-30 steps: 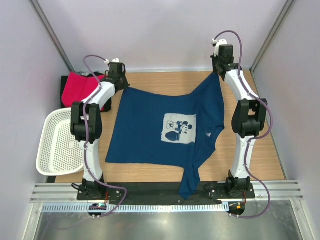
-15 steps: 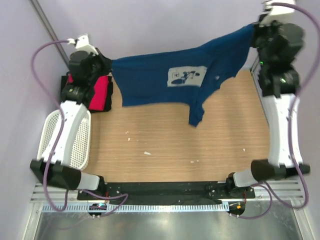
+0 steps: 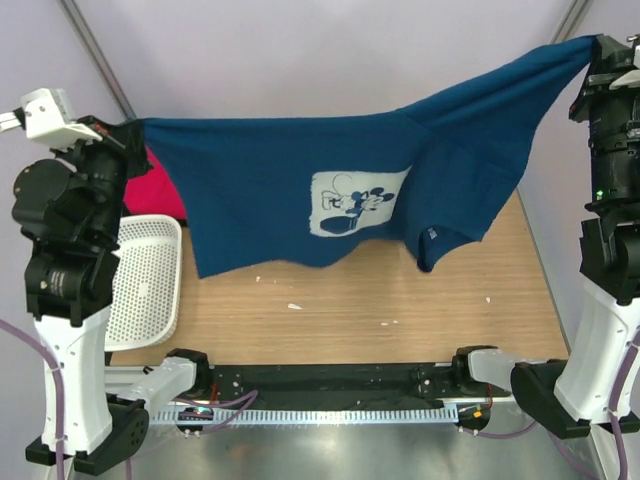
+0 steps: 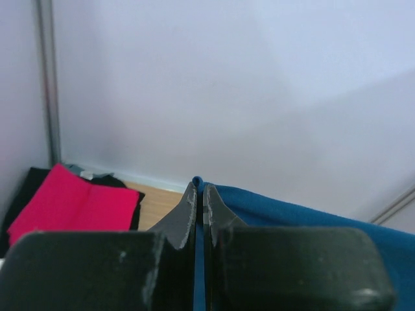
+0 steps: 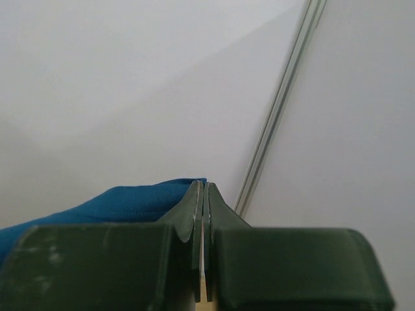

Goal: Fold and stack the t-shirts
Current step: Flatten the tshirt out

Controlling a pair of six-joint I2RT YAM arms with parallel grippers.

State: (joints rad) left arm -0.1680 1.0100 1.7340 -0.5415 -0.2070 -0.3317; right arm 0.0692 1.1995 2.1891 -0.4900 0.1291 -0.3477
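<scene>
Navy t-shirt (image 3: 270, 200) hung stretched, my left claw (image 3: 128, 130) pinching its 9 o'clock corner, my right claw (image 3: 598, 48) pinching its 2 o'clock corner.

The navy t-shirt (image 3: 260, 200) hides most of the pink-red t-shirt (image 3: 149, 181).

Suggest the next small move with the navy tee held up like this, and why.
Probably lower both hands together toward the table, keeping the spread, so the cloth lays down flat. The navy t-shirt hangs stretched between the left hand and the right hand, both shut on its upper edge.
</scene>
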